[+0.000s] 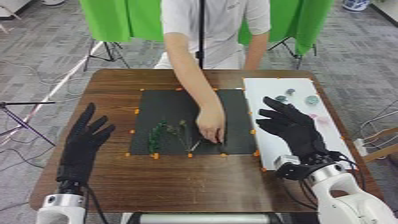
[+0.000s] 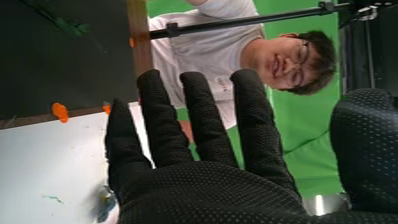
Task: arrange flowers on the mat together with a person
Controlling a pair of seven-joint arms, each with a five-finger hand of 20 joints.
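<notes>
The green sprig point(image 1: 156, 137) lies on the black mat point(image 1: 164, 103), inward of the left hand point(image 1: 82, 142) and nearer to it than to the right hand point(image 1: 291, 131). Its long axis runs roughly front to back, one end towards the robot, the other towards the person. Thin stems point(image 1: 186, 136) lie just beside it on the side towards the right hand, stretched much the same way. Between these stems and the right hand, the person's hand point(image 1: 210, 126) reaches down to the mat, fingers pointing at the robot; whether it pinches anything is hard to tell.

Beyond the right hand, on the white sheet point(image 1: 265, 86), are grey-green blooms point(image 1: 312, 100) and, nearer its wrist, a pale pink bloom point(image 1: 322, 120).

The right hand is released, fingers straight and thumb spread, by the sheet's edge that faces the mat. The left hand is released too, its fingers extended away from the robot, beside the mat over the brown table point(image 1: 204, 187). Orange tabs point(image 1: 189, 155) mark the mat's edges. There are thin stems and the person's hand beyond the sprig as seen from the left hand, and bare wood between that hand and the mat.

The sprig is leafy, slender and deep green; the stems look wispy and duller.
</notes>
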